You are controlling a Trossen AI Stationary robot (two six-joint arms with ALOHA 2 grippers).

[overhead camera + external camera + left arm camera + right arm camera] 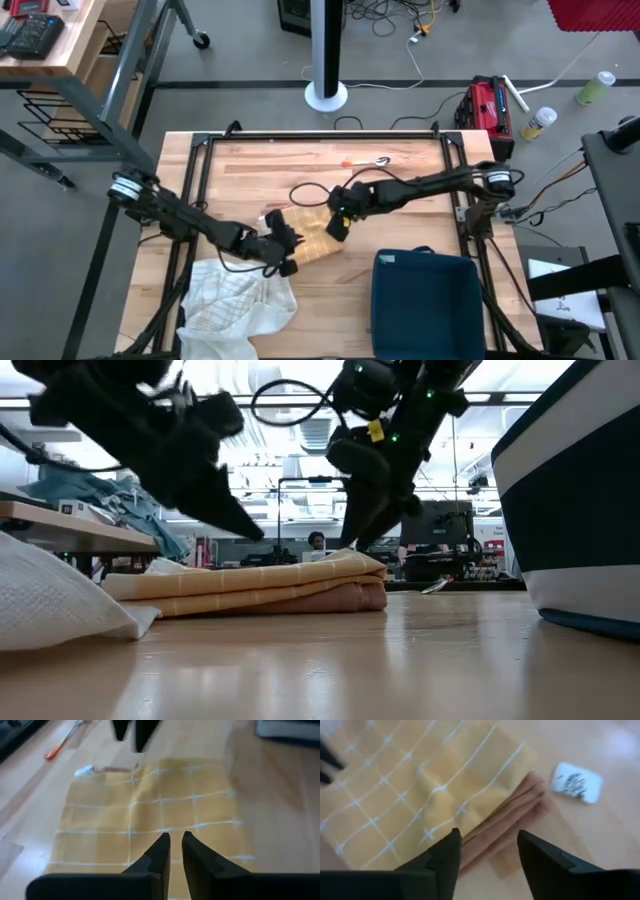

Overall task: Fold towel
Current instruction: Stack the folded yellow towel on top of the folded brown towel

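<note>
A yellow towel with a white grid lies folded flat in several layers near the middle of the table; its stacked layers show in the low view. My left gripper hovers over the towel's near-left part, fingers almost together with nothing between them; the low view shows its tip clear of the cloth. My right gripper stands open just above the towel's far-right corner, where the folded edges show. In the high view both grippers flank the towel.
A crumpled white towel lies at the near left, beside the yellow one. A dark blue bin stands at the near right. A white tag lies by the towel's corner. An orange-handled tool and a black cable loop are farther back.
</note>
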